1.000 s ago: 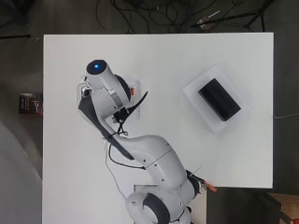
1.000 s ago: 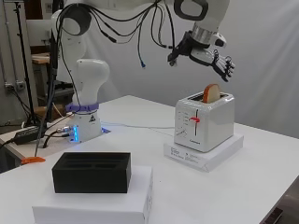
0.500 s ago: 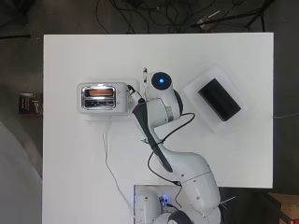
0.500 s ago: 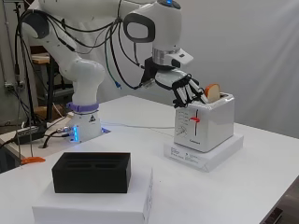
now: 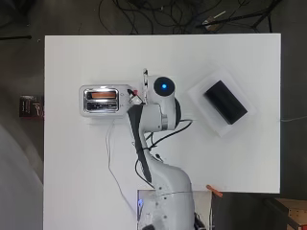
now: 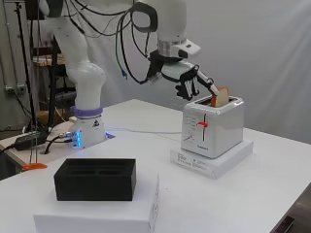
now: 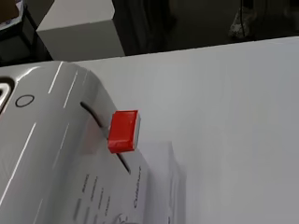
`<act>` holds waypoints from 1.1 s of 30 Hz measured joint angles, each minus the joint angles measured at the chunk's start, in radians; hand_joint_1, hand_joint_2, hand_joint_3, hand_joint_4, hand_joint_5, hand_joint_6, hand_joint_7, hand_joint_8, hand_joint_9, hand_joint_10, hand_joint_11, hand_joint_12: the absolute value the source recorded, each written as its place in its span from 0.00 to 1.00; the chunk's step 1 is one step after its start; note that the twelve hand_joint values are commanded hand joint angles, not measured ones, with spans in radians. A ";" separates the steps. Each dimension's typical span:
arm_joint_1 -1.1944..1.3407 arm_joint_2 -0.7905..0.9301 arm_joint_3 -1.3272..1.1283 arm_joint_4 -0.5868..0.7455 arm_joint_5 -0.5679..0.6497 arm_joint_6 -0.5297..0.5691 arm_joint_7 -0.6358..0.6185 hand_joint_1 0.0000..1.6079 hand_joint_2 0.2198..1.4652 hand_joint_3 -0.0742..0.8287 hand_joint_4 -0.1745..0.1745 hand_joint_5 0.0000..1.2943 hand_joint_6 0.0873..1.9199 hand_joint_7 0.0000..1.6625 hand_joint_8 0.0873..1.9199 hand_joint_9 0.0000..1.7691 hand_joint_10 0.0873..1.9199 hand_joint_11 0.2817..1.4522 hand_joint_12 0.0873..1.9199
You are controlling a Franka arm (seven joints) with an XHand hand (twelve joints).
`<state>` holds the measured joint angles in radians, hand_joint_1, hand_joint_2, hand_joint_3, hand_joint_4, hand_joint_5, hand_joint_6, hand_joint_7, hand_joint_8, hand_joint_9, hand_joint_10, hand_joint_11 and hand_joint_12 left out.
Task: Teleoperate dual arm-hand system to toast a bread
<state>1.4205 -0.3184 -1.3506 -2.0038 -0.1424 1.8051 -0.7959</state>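
A white toaster [image 5: 100, 100] [image 6: 211, 127] stands on a flat white box [image 6: 212, 160] at the table's left in the overhead view. A slice of bread [image 5: 103, 95] [image 6: 222, 97] sticks up out of its slot. The red lever [image 6: 202, 124] [image 7: 124, 131] sits partway up its track on the toaster's end. My hand [image 6: 192, 80] hovers just above that lever end, holding nothing, with most fingers hanging relaxed and one reaching towards the bread. In the overhead view the arm [image 5: 163, 88] covers the hand.
A black box [image 5: 225, 101] [image 6: 95, 178] rests on a white carton [image 6: 97, 216] at the right of the overhead view. The toaster's cable [image 5: 111, 158] runs across the table towards the arm's base [image 6: 87, 131]. An orange clip [image 5: 214, 190] lies at the near edge.
The arm has swung off the top of the toaster to its lever end, uncovering toaster and bread in the overhead view. The hand moved sideways from above the bread to beside the slot.
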 joint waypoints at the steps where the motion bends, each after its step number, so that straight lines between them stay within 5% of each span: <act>1: -0.087 0.069 0.059 -0.001 0.049 0.003 -0.036 0.10 0.63 0.08 0.07 0.27 0.00 0.76 1.00 0.86 1.00 0.73 1.00; 8: -0.633 0.518 0.469 -0.002 0.391 0.023 -0.285 0.10 0.63 0.08 0.08 0.26 0.00 0.77 1.00 0.88 1.00 0.73 1.00; 9: -0.659 0.541 0.494 -0.002 0.428 0.026 -0.311 0.09 0.63 0.08 0.08 0.24 0.00 0.71 1.00 0.82 1.00 0.64 0.98; 10: -0.675 0.553 0.509 -0.003 0.454 0.031 -0.330 0.06 0.62 0.08 0.12 0.21 0.00 0.56 0.81 0.65 0.83 0.47 0.74; 12: -0.683 0.556 0.517 -0.007 0.466 0.041 -0.346 0.02 0.57 0.08 0.36 0.14 0.00 0.28 0.27 0.31 0.30 0.19 0.23; 14: -0.683 0.552 0.516 -0.007 0.453 0.038 -0.353 0.01 0.55 0.08 0.47 0.12 0.00 0.21 0.03 0.22 0.05 0.12 0.02; 33: -0.797 0.628 0.599 0.038 0.456 -0.001 -0.375 0.00 0.55 0.08 0.53 0.12 0.00 0.23 0.00 0.24 0.00 0.11 0.00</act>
<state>0.6238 0.3099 -0.7516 -1.9661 0.3139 1.8043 -1.1708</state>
